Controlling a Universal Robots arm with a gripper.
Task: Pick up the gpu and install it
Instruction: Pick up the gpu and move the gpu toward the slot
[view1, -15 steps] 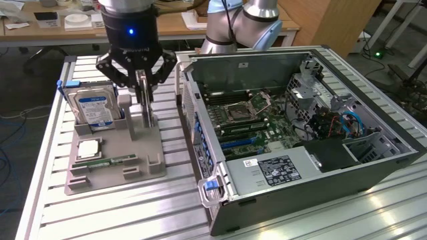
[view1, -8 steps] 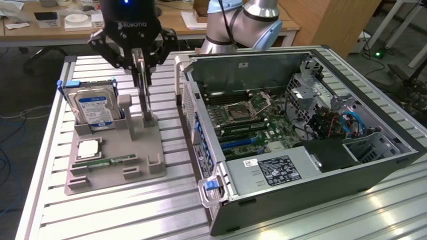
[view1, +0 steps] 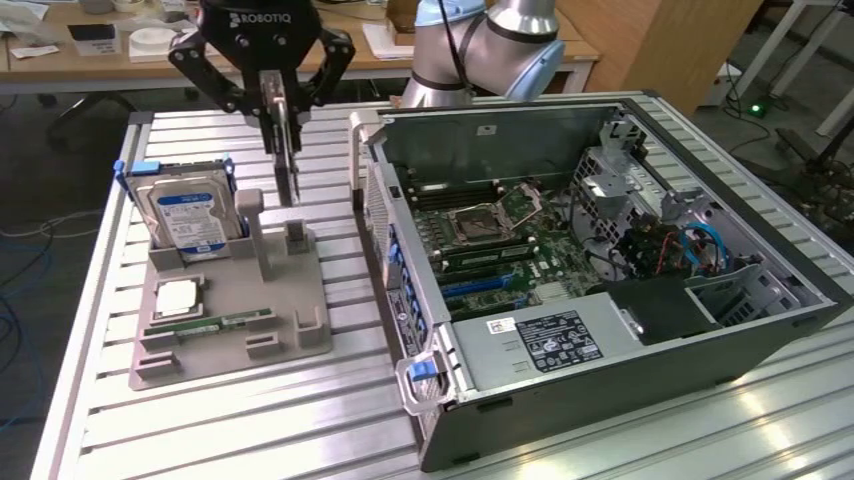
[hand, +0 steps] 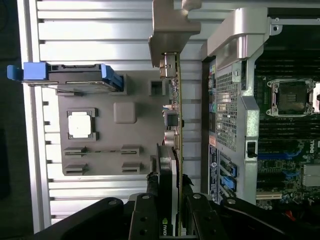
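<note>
My gripper (view1: 276, 105) is shut on the gpu (view1: 284, 160), a thin card held on edge and hanging vertically. Its lower end hangs well above the slotted posts of the grey holder tray (view1: 234, 300). In the wrist view the gpu (hand: 176, 115) appears edge-on between the black fingers (hand: 150, 200), with its silver end bracket (hand: 170, 30) at the far end. The open computer case (view1: 601, 250) stands beside the tray on the exterior view's right, with its motherboard (view1: 494, 230) exposed.
On the tray stand a silver hard drive with a blue label (view1: 187, 215) in a blue-clipped cradle, a CPU chip (view1: 176, 297) and a narrow green memory stick (view1: 220, 322). The case's side wall (hand: 235, 100) lies close beside the card. A slatted metal table (view1: 267, 420) is underneath.
</note>
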